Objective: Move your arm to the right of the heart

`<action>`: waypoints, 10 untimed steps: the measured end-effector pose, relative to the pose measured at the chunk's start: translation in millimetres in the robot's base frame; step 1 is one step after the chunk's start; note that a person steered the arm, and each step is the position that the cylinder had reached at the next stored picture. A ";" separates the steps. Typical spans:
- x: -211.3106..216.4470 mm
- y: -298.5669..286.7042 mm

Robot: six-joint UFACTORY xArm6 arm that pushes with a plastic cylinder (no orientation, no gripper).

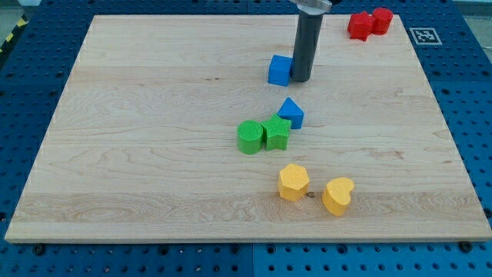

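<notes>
**Rod Far From the Heart, Most of the Move Left**

Nearest the camera lie two yellow blocks toward the view's bottom: a yellow hexagon-like block point(293, 182) on the left and, just beside it on the right, the yellow heart point(338, 195), the block the task names. They sit near each other, with a narrow gap of bare wooden board point(138, 154) between them.

Going left to right across the middle, a green cylinder point(249, 137) touches a green star-like block point(275, 133), and a blue triangular block point(291, 112) sits against the green block's upper right. Higher up, a blue cube point(280, 70) stands at the view's top centre, and the rod's tip point(300, 79) rests just beside its right face, apparently touching or nearly so. Two red blocks point(368, 23) huddle at the top right corner; their shapes are hard to make out.

The arm has no fingers to open or close: it ends in a plain rod, holding nothing.

As a judgement, the task is barely begun. The tip is well apart from the heart, above it in the view and slightly left. It needs to travel toward the view's bottom and right, ending on the open board right of the heart, probably skirting the blue triangular block on its right side.
</notes>
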State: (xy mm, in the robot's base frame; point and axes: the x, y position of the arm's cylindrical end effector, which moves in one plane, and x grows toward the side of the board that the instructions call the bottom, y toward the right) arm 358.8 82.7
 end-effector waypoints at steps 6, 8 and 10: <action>126.7 104.9; 128.1 105.7; 151.2 105.6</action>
State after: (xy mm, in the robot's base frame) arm 510.0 188.4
